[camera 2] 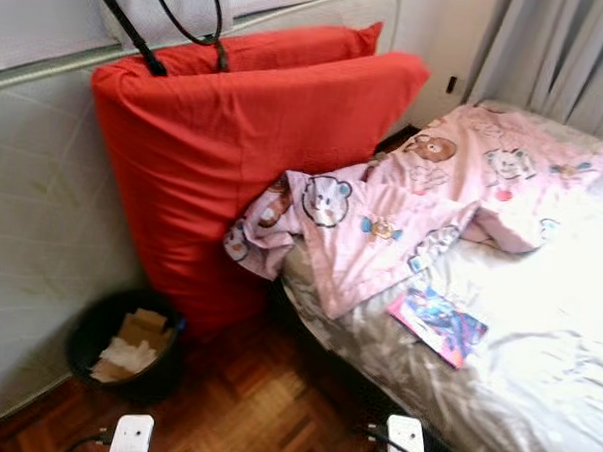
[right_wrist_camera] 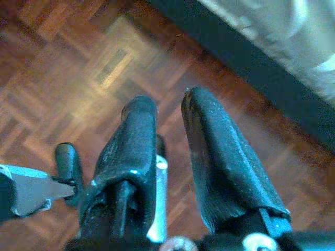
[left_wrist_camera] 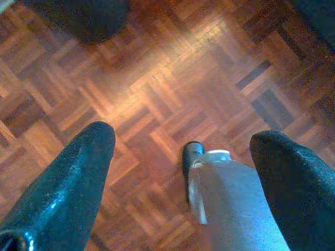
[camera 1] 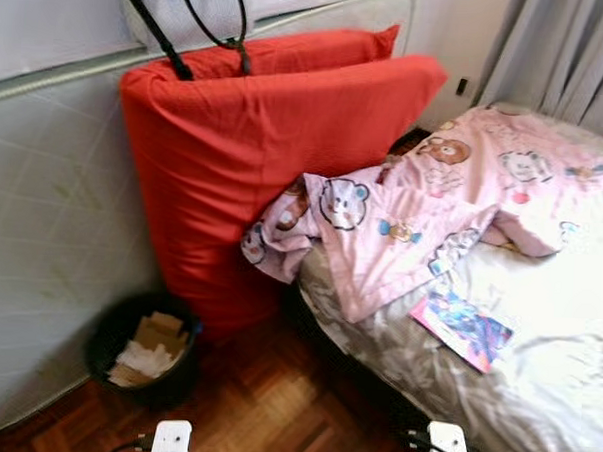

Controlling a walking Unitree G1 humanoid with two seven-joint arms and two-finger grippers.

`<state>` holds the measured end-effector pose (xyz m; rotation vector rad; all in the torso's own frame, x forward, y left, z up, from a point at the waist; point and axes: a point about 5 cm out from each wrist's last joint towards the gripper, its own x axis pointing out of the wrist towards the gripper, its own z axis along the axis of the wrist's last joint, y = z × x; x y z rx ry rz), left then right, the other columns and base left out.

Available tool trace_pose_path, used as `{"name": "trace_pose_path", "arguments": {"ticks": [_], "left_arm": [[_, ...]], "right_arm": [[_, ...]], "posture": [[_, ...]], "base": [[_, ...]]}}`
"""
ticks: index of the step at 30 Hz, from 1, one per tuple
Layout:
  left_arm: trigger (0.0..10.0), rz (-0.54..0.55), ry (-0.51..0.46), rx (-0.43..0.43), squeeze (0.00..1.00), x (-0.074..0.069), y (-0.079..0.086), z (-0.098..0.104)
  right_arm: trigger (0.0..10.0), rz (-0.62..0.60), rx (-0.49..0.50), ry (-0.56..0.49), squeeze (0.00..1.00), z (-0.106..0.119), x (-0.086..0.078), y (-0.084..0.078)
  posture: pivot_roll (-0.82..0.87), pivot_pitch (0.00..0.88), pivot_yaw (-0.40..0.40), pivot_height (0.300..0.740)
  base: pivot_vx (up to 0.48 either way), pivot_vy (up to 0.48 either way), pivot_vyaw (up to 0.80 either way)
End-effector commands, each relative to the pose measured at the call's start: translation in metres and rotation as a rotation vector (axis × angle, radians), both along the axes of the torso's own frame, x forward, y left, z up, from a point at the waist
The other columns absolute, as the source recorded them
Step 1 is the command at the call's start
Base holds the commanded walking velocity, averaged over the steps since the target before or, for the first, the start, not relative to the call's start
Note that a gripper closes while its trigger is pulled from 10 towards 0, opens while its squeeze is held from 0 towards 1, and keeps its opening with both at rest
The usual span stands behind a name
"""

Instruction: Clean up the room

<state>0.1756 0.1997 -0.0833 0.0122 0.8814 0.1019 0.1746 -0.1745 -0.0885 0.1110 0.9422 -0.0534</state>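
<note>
- Head views: 1 large red folded mattress leans upright against a pale quilted mattress (camera 1: 51, 235). A pink bear-print blanket (camera 1: 433, 202) drapes from the bed's (camera 1: 535, 386) edge at 3 o'clock, touching the folded mattress. A colourful flat booklet (camera 1: 463, 328) lies on the grey sheet at 4 o'clock. A round black wastebasket (camera 1: 144, 347) holding paper stands on the parquet floor (camera 1: 274, 405) at 7 o'clock.
- Left wrist view: left gripper (left_wrist_camera: 183, 151) hangs over parquet, fingers spread wide, empty.
- Right wrist view: right gripper (right_wrist_camera: 170, 112) hangs beside the bed base, fingers slightly parted, empty.
</note>
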Motion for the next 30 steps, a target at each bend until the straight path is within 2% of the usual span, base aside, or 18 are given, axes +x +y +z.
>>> {"name": "trace_pose_path", "arguments": {"ticks": [1,11,14,16,20,30], "left_arm": [[10.0,-0.07,-0.067,-0.018,0.0,0.0692,-0.027,0.0326],[10.0,-0.047,-0.058,-0.03,0.0,0.0672,-0.0266,0.0311],[10.0,-0.038,-0.057,-0.032,0.0,0.0669,-0.0264,0.0309],[10.0,-0.038,-0.058,-0.032,0.0,0.067,-0.0262,0.031],[10.0,-0.063,-0.054,-0.004,0.0,0.0681,-0.0254,0.0318],[10.0,-0.013,-0.059,-0.04,0.0,0.068,-0.0257,0.0316]], "right_arm": [[10.0,-0.172,0.039,-0.166,0.0,0.0209,0.0224,-0.0476],[10.0,-0.174,0.064,-0.16,0.0,0.0197,0.021,-0.0456],[10.0,-0.163,0.017,-0.163,0.0,0.0205,0.0215,-0.0478],[10.0,-0.164,0.023,-0.156,0.0,0.0201,0.0212,-0.0474],[10.0,-0.152,0.037,-0.141,0.0,0.0195,0.0213,-0.0462],[10.0,-0.157,0.037,-0.124,0.0,0.0189,0.0215,-0.0461]], "posture": [[-0.08,0.0,-0.069,0.74],[-0.08,0.0,-0.065,0.74],[-0.08,0.0,-0.064,0.74],[-0.08,0.0,-0.062,0.74],[-0.08,0.0,-0.063,0.74],[-0.08,0.0,-0.061,0.74]], "base": [[0.0,0.0,0.0],[0.0,0.0,0.0],[0.0,0.0,0.0],[0.0,0.0,0.0],[0.0,0.0,0.0],[0.0,0.0,0.0]]}}
